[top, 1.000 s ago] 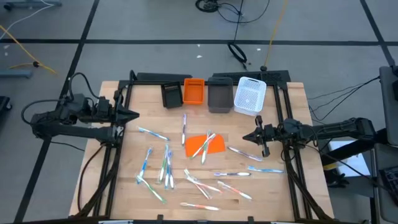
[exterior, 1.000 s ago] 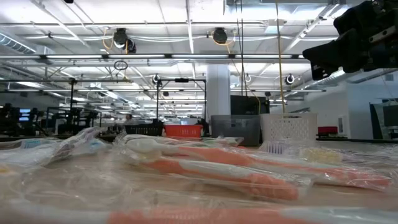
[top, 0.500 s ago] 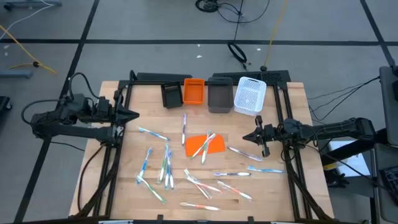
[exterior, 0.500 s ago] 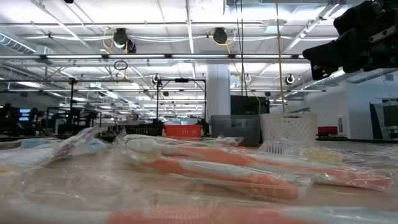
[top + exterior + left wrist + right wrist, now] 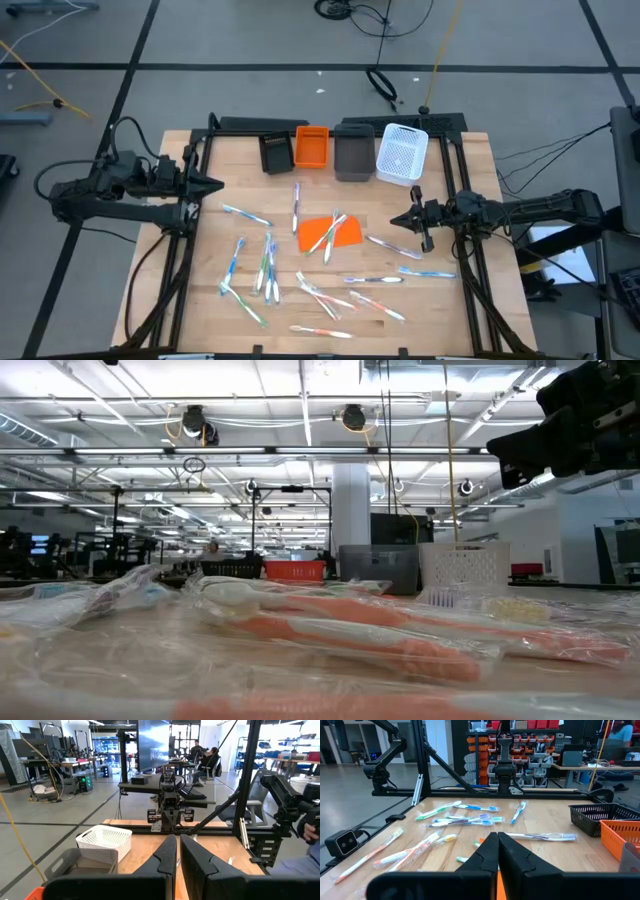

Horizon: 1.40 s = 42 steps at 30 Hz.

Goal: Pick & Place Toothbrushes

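orange sheet (image 5: pixel 327 234), white bin (image 5: pixel 402 154), black bin (image 5: pixel 274 153)

Both arms low & level, pointing inward: left claw (image 5: pixel 214 185) closed, empty; right claw (image 5: pixel 396 221) same.

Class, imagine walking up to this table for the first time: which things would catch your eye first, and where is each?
First, the toothbrushes scattered loosely over the middle and near part of the wooden table, a few lying across a flat orange sheet. Next, the row of four bins along the far edge, the orange bin and white basket standing out. The left pincer and right pincer wait shut at either side.
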Motion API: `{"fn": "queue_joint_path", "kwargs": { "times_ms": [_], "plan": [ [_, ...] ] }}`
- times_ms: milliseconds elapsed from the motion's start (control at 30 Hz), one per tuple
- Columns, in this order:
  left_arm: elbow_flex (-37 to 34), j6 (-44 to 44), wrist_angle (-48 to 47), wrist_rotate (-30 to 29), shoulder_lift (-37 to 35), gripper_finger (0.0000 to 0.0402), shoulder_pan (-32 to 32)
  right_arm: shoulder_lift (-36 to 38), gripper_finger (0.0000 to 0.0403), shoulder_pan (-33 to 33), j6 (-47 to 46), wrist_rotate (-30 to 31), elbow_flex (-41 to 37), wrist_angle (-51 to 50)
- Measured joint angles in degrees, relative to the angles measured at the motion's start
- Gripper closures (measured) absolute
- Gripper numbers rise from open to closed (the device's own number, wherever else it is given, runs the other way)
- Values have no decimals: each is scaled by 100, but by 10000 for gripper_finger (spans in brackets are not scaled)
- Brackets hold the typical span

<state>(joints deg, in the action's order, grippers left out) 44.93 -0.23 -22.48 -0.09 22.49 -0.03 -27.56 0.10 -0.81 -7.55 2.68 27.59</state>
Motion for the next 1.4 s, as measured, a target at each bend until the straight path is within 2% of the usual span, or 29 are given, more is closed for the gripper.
{"fn": "queue_joint_path", "kwargs": {
  "times_ms": [900,1200,1400],
  "plan": [
    [0,0,0,1,1,376,-2,0,403,0,-255,2,2,87],
    [0,4,73,0,1,376,-2,-13,402,-4,-764,486,36,68],
    [0,-2,313,0,-1,376,1,-308,380,-7,-924,917,353,-787]
  ]
}}
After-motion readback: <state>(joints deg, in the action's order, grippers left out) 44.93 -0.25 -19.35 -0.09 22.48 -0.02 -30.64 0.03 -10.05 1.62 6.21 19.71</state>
